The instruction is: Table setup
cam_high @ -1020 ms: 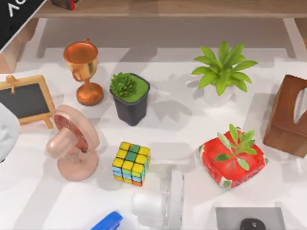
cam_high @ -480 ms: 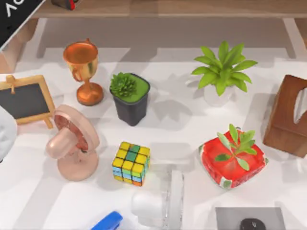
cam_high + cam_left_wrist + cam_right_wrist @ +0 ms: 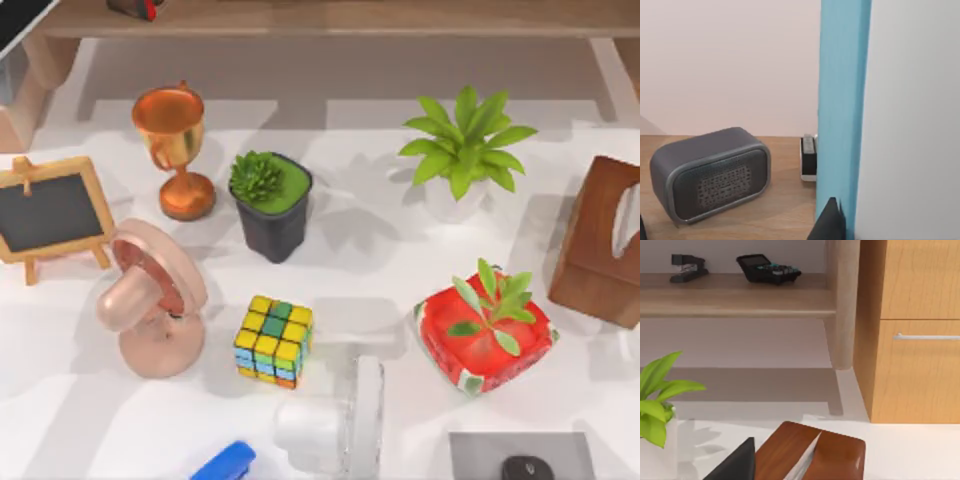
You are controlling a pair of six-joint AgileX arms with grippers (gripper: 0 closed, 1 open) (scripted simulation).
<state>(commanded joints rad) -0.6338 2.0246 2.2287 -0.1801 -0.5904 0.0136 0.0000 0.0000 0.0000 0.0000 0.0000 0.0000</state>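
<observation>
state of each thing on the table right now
trophy: upright
chalkboard: standing on its easel
pink fan: upright
black pot: upright
cube: scrambled
white fan: standing
tissue box: tissue poking out
red pot: upright

top view overhead, right wrist view sharing tissue box (image 3: 600, 240)

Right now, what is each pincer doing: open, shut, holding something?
Left pincer: cannot be told.
Right pincer: cannot be told.
</observation>
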